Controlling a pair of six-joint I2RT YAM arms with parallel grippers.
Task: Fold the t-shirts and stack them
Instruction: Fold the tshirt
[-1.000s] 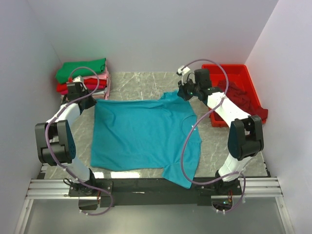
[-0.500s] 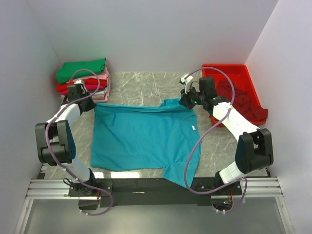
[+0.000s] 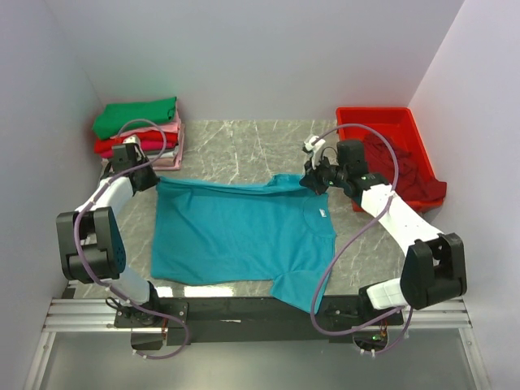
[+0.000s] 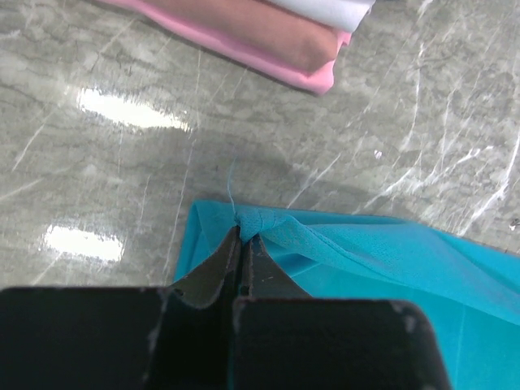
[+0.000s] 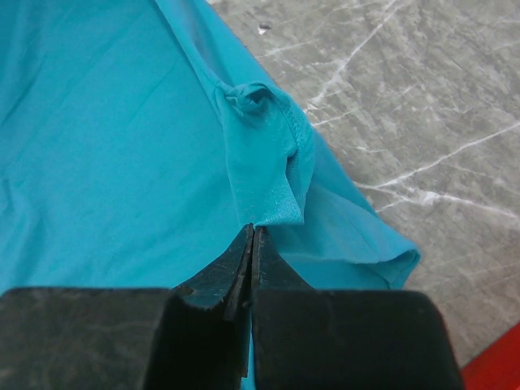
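Clenched tight on a far corner of the teal-blue soft cloth short-sleeved t-shirt (image 3: 244, 236): the left pincer (image 4: 241, 236), black fingertips pressed together, a pinch of cloth puckered between them. Below and to the right of that pincer, the rest of the shirt spread over the grey marbled tabletop (image 3: 244, 142). Beyond the left pincer, near it but apart, a stack of folded cloth t-shirts (image 3: 140, 142): a green shirt (image 3: 134, 116) on top, a pink shirt (image 4: 244, 49) and a red shirt (image 3: 114, 147) under it, the pink edge showing at the top of the left wrist view.

Clenched likewise on the same teal-blue shirt: the right pincer (image 5: 253, 231), tips shut on a narrow fold of cloth at the far right shoulder, with a small bunched knot of fabric just ahead of the tips. Between the two pincers, the shirt's far edge drawn in a nearly straight line and turned a little over the cloth beneath. Nearer the arm bases than both pincers, the body of the shirt lying flat, one sleeve reaching to the near edge of the tabletop.

To the right of the right pincer, close by, a rigid bright red plastic tray (image 3: 378, 118), with a dark maroon cloth t-shirt (image 3: 410, 175) crumpled inside and spilling over its near rim.
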